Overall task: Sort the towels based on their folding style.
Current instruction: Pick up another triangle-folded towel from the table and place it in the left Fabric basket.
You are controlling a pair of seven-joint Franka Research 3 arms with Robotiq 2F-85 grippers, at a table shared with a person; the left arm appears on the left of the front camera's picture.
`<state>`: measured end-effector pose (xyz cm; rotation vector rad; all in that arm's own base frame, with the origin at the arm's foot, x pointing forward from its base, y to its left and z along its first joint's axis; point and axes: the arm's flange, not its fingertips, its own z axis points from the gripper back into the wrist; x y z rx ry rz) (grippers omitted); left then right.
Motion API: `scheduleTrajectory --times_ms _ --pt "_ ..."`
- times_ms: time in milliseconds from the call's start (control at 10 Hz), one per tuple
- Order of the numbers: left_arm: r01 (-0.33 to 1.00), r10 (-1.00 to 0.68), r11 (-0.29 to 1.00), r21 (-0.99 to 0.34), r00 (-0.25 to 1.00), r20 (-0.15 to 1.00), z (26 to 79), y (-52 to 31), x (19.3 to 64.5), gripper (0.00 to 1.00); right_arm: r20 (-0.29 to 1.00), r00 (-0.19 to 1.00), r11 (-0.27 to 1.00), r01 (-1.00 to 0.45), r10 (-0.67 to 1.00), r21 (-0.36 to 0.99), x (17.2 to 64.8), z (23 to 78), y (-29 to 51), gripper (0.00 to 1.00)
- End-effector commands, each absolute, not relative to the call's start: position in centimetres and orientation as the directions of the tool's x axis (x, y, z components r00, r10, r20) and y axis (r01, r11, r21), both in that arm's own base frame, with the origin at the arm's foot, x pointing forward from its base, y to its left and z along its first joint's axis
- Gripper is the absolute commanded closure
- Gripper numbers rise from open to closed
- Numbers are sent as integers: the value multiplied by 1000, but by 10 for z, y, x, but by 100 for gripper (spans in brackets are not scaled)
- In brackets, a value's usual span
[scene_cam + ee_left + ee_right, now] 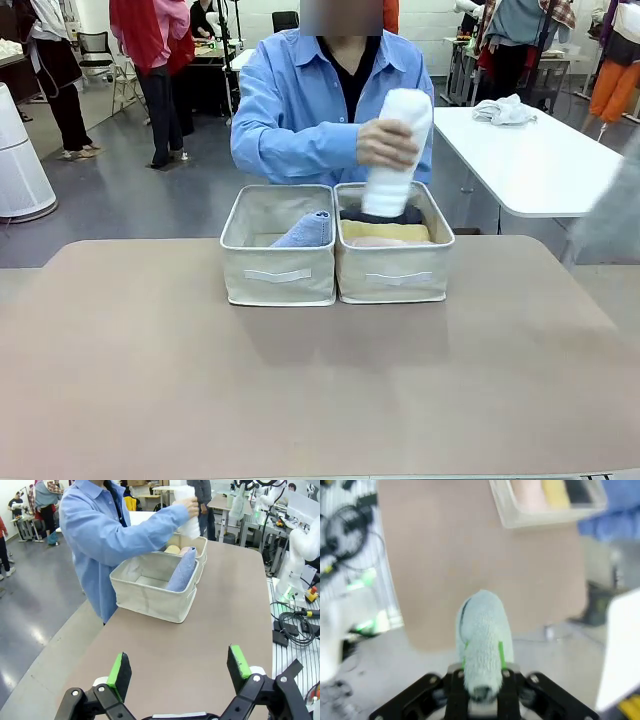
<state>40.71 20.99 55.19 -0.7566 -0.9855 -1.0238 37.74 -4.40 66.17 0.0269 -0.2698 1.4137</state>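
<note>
Green cone (481,640) along fingers (501,655), white roll (398,150) upright

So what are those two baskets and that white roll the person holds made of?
The left basket and right basket look like matte beige fabric, probably woven: soft, slightly sagging walls and stitched rims. The white roll is probably terry cloth: a fuzzy nap with no sheen.
</note>
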Motion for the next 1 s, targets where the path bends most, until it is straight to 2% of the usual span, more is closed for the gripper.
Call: scheduleTrajectory --times_ms 0,200,400,500,900 --pt "935 -331 350 -61 184 926 553 211 405 0 247 -4 25 -993 969 -114 401 662 4 88" --pt "935 -331 350 -61 184 926 553 211 405 0 202 -37 -20 -996 979 -88 416 650 42 88" --pt "935 -331 350 -61 184 926 553 211 405 0 185 -3 7 -998 983 -57 422 644 48 88" --pt "935 -331 350 -61 184 926 553 211 405 0 214 -36 -20 -997 976 -75 415 641 61 88" --pt "935 -331 350 -61 184 926 553 211 405 0 214 -36 -20 -997 976 -75 415 641 61 88"
